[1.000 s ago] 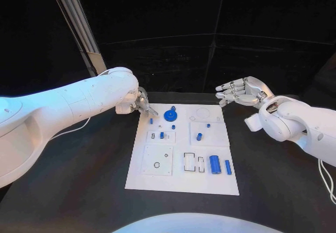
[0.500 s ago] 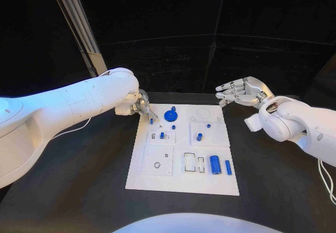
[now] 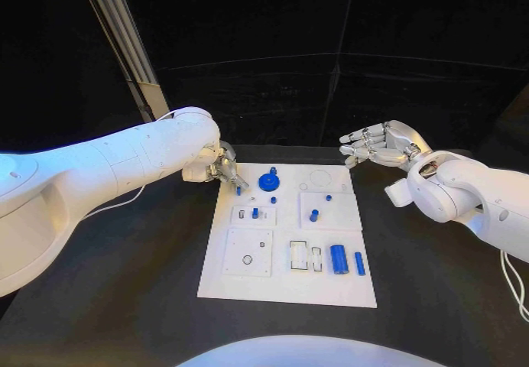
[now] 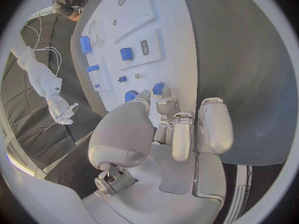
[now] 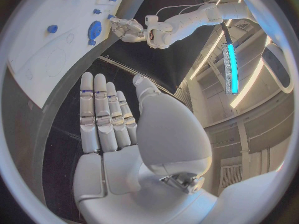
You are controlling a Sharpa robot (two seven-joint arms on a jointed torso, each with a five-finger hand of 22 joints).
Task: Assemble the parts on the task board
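Observation:
The white task board lies in the middle of the black table. My left hand hovers at the board's far left corner. Its thumb and fingertips are drawn close above a small blue peg. They do not grip it. A blue disc sits just right of that hand. My right hand hangs in the air beyond the board's far right corner, fingers close together and holding nothing.
Other blue parts rest on the board: small pegs, plus a cylinder and a slim bar near the front right. A metal post rises behind my left arm.
My left hand has shifted slightly near the small blue peg. The right hand and the parts have not moved.

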